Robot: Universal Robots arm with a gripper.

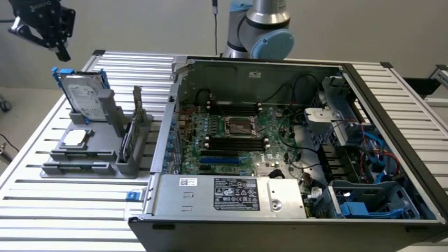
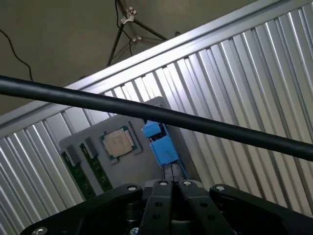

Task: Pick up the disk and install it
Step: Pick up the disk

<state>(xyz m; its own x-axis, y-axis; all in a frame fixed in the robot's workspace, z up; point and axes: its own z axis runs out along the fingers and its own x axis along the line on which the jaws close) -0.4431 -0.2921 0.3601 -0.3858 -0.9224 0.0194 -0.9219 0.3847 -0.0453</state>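
The disk (image 1: 83,97) is a silver-grey drive with a white label in a blue carrier. It stands upright at the far end of a grey fixture (image 1: 91,157) on the slatted table, at the exterior view's left. My black gripper (image 1: 63,54) hangs in the air above and slightly behind it, well apart from it. In the wrist view the two fingers (image 2: 171,186) are pressed together with nothing between them. Beyond them, the disk's blue carrier (image 2: 159,143) shows edge-on.
An open computer case (image 1: 280,142) with motherboard, cables and a grey power supply box (image 1: 234,193) takes up the table's middle and right. On the fixture lie a small silver chip (image 2: 117,143) and upright memory sticks (image 2: 88,171). A black cable (image 2: 146,111) crosses the wrist view.
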